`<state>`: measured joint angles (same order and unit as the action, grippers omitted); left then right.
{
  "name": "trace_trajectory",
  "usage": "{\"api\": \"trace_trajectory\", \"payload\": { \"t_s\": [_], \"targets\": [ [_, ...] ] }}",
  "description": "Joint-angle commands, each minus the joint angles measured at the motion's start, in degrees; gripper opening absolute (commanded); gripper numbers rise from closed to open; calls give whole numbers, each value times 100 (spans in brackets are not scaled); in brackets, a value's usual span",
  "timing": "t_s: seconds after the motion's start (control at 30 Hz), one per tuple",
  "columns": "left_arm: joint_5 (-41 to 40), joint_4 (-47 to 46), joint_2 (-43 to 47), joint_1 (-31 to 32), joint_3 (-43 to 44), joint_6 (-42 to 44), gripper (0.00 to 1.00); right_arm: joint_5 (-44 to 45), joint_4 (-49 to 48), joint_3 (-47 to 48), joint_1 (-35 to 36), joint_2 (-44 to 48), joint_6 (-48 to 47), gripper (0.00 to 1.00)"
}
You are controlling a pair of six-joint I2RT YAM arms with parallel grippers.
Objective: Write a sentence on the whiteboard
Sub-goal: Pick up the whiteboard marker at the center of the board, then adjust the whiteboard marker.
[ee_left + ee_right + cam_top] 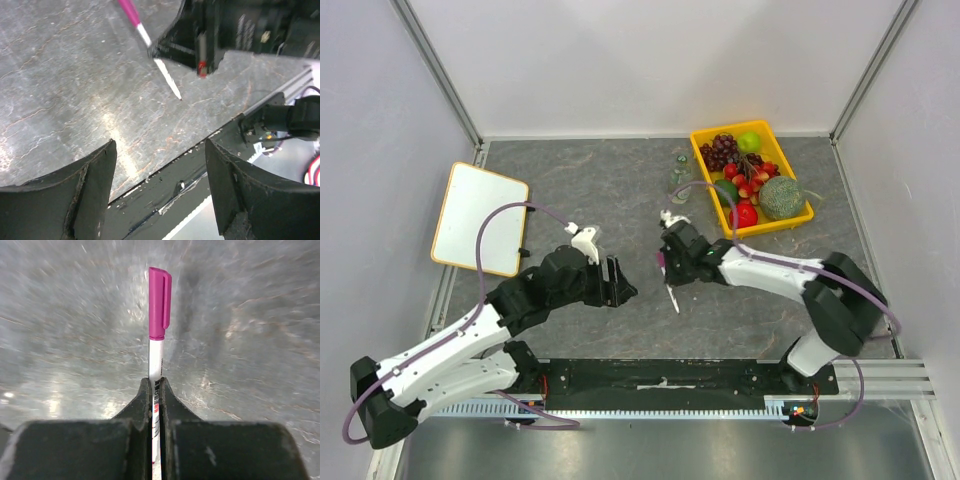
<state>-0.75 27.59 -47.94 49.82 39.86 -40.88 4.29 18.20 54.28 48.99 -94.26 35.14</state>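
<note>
Your R jaws pinch the marker (155, 357) tight, pink cap (160, 302) still on; L jaws gape wide, empty. Pull the cap off-axis & the pen may swivel or slip in that thin grip. Whiteboard (478, 216) lies blank at upper left, well apart from the pen; nothing pins it, so pressing could skate it. Surface (610, 185): grey, glary stone. Plain white walls; fruit tray (720, 129) upper right.

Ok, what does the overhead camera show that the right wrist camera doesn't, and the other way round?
Only overhead: the whiteboard, no writing visible on it, the yellow fruit tray and the left gripper. Only right wrist: a close look at the pink cap, in place on the marker. Both: the right gripper shut on the marker over the grey table.
</note>
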Motion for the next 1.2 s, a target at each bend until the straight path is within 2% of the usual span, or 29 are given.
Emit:
{"api": "trace_trajectory", "payload": {
  "t_s": [0.0, 0.17, 0.3, 0.4, 0.57, 0.63, 1.03, 1.17],
  "targets": [
    [443, -403, 198, -25, 285, 265, 77, -331, -648, -215, -460, 1328, 573, 0],
    [1084, -1254, -346, -25, 558, 414, 77, -780, -1327, -594, -671, 2287, 1258, 0],
    [1779, -2282, -970, -25, 690, 248, 77, -1105, -1652, -796, -742, 2693, 1645, 0],
    [2026, -2715, -1418, -25, 848, 134, 75, -1168, -1661, -840, -777, 2895, 1777, 0],
    [2150, -2733, -1920, -25, 1094, 142, 63, -1141, -1661, -954, -838, 3246, 1935, 0],
    [2106, -2742, -1956, -25, 1077, 142, 62, -1106, -1670, -998, -874, 3387, 1979, 0],
    [1596, -2242, -1788, -25, 1103, 317, 62, -1106, -1644, -1043, -953, 3660, 2050, 0],
    [1771, -2337, -1990, -25, 1191, 309, 60, -1106, -1635, -999, -953, 3704, 2067, 0]
  ]
}}
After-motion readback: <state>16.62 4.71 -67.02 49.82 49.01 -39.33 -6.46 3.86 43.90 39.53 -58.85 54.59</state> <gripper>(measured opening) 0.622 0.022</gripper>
